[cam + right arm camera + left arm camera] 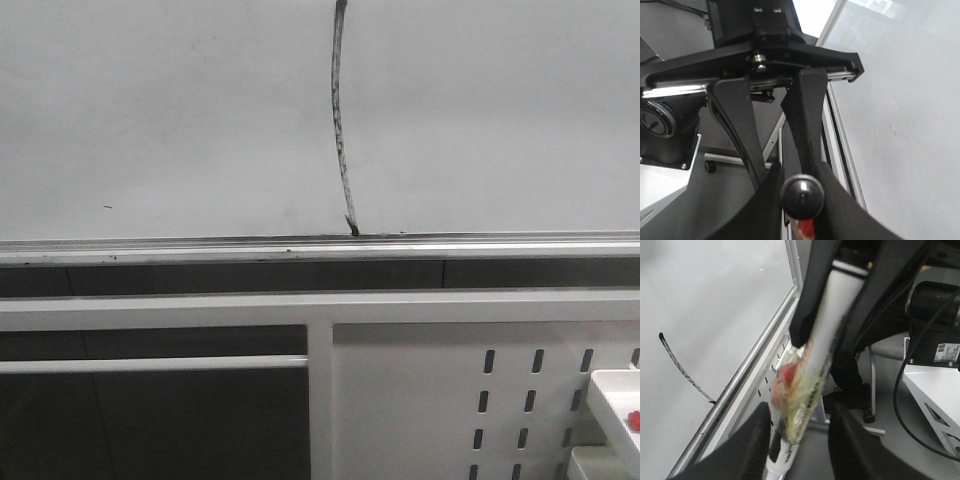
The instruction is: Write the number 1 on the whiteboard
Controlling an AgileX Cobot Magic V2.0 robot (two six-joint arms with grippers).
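We see the number 1 (340,120) already drawn on the whiteboard (150,120), running down to its lower rail. Left gripper (795,440) looks open around the marker pen (805,385); right gripper (795,185) looks nearly closed around a round dark end. Writing seems done.

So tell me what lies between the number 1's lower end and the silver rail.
Nothing: in the front view the number 1 runs down to the rail on the whiteboard.
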